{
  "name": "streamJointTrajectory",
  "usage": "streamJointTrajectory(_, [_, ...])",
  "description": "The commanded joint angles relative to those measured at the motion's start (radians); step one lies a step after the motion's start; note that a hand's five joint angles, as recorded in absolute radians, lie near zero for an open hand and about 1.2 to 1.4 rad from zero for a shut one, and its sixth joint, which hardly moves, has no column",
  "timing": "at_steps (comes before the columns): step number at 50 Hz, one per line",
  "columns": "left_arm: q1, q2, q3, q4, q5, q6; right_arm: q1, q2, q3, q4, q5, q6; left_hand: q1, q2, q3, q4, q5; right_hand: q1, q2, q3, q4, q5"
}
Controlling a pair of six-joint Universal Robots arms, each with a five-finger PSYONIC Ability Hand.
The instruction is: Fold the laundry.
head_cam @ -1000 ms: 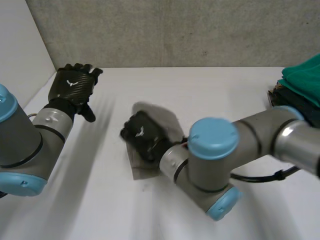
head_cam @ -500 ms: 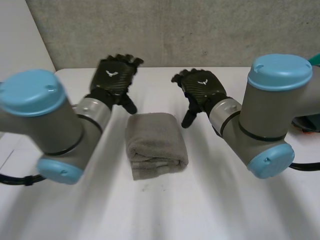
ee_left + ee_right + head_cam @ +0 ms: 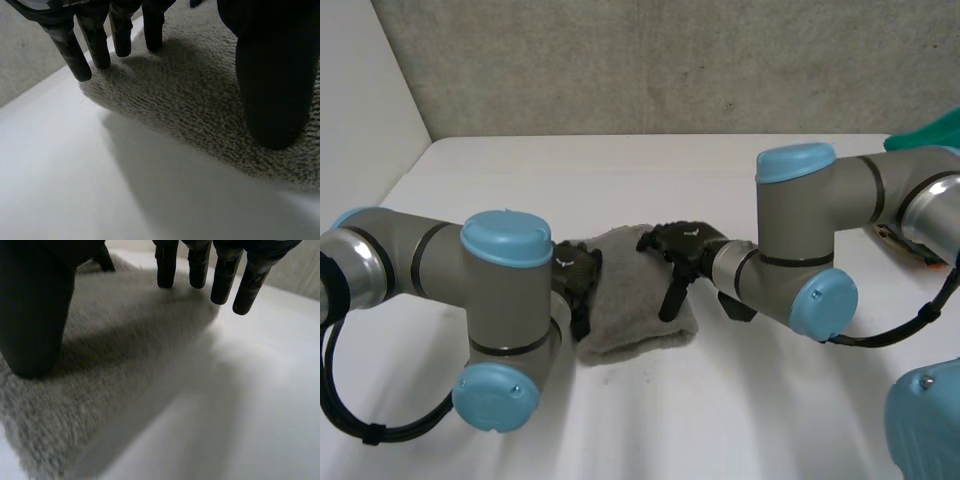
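Over on the left, the left arm's blue-capped elbow (image 3: 506, 240) covers the wrist and a small part of the left hand (image 3: 579, 284), which sits against the left edge of the folded grey towel (image 3: 632, 300). Its wrist view settles it: straight fingers (image 3: 76, 56) planted along the towel's edge, thumb resting on the pile, nothing gripped, the hand released. The towel lies mid-tabletop (image 3: 650, 175), its left side partly hidden by that hand. On its right half, the right hand (image 3: 692, 247) is spread too, fingers (image 3: 166, 267) straight at the far edge and thumb pressing down on top. Far right, a green cloth (image 3: 932, 133) is cut off at the frame, with something dark beneath it that is hard to make out.
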Motion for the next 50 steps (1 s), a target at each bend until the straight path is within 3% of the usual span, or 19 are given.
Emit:
streamJointTrajectory(1, [-0.005,-0.002,-0.011,-0.022,-0.002,0.003,0.001,0.031,0.01,0.009,0.042,-0.128,0.014,-0.002,-0.011,0.001,-0.016,-0.028,-0.047,-0.039,-0.06,-0.07])
streamJointTrajectory(10, [0.002,0.046,0.01,0.049,0.007,0.003,0.013,-0.057,0.059,-0.052,0.053,-0.152,0.014,-0.002,-0.01,0.001,-0.016,-0.028,-0.047,-0.039,-0.06,-0.07])
streamJointTrajectory(15, [0.009,0.165,0.011,0.135,0.016,0.004,0.014,-0.246,0.284,-0.28,0.061,-0.162,0.011,-0.005,-0.013,-0.002,-0.019,-0.028,-0.047,-0.039,-0.06,-0.07])
streamJointTrajectory(17, [0.024,0.222,0.004,0.168,0.057,0.007,0.014,-0.302,0.364,-0.347,0.062,-0.168,0.008,-0.008,-0.016,-0.005,-0.022,-0.028,-0.047,-0.039,-0.06,-0.07])
streamJointTrajectory(22, [0.087,0.307,-0.017,0.179,0.301,0.009,0.019,-0.41,0.596,-0.482,0.065,-0.217,0.02,0.004,-0.005,0.007,-0.011,-0.028,-0.047,-0.039,-0.06,-0.07])
streamJointTrajectory(23, [0.114,0.329,-0.026,0.176,0.403,0.007,0.022,-0.42,0.655,-0.509,0.068,-0.238,0.038,0.021,0.013,0.024,0.007,-0.028,-0.047,-0.039,-0.06,-0.07])
streamJointTrajectory(27, [0.169,0.369,-0.063,0.147,0.629,0.003,0.071,-0.416,0.759,-0.563,0.068,-0.281,0.061,0.045,0.036,0.048,0.031,-0.028,-0.047,-0.039,-0.06,-0.07])
streamJointTrajectory(31, [0.194,0.379,-0.065,0.098,0.741,-0.003,0.105,-0.37,0.786,-0.635,0.097,-0.284,0.061,0.045,0.036,0.048,0.031,-0.028,-0.047,-0.039,-0.06,-0.07])
streamJointTrajectory(41, [0.183,0.38,-0.074,0.07,0.749,0.004,0.12,-0.212,0.71,-0.803,0.154,-0.329,0.055,0.039,0.031,0.042,0.025,-0.009,-0.028,-0.02,-0.042,-0.051])
streamJointTrajectory(46, [0.183,0.382,-0.074,0.07,0.749,0.003,0.122,-0.149,0.621,-0.812,0.145,-0.355,0.047,0.03,0.022,0.033,0.016,0.349,0.329,0.337,0.316,0.306])
streamJointTrajectory(50, [0.182,0.382,-0.075,0.073,0.749,0.003,0.122,-0.137,0.581,-0.812,0.142,-0.352,0.047,0.03,0.022,0.033,0.016,0.499,0.48,0.488,0.466,0.457])
